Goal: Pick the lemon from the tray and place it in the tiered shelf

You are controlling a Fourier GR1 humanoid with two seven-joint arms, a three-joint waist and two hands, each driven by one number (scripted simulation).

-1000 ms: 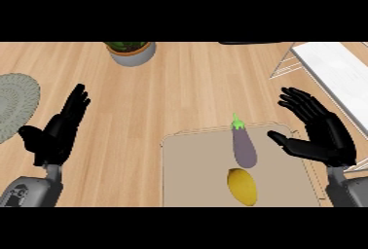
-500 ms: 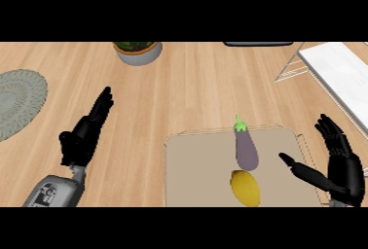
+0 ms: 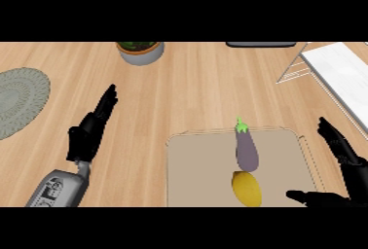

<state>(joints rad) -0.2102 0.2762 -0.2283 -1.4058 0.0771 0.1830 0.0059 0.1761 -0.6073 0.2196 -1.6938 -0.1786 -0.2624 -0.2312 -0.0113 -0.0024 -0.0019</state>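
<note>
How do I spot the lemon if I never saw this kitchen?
On the wooden counter, find the flat beige tray nearest the robot. Two things lie on it; the lemon is the nearer one. It is yellow and plump, while the eggplant is long and purple with a green stalk.

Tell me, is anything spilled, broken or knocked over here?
Nothing stands out. The lemon and eggplant lie on the tray, the potted plant stands upright, and the left hand and right hand are open and empty.
</note>
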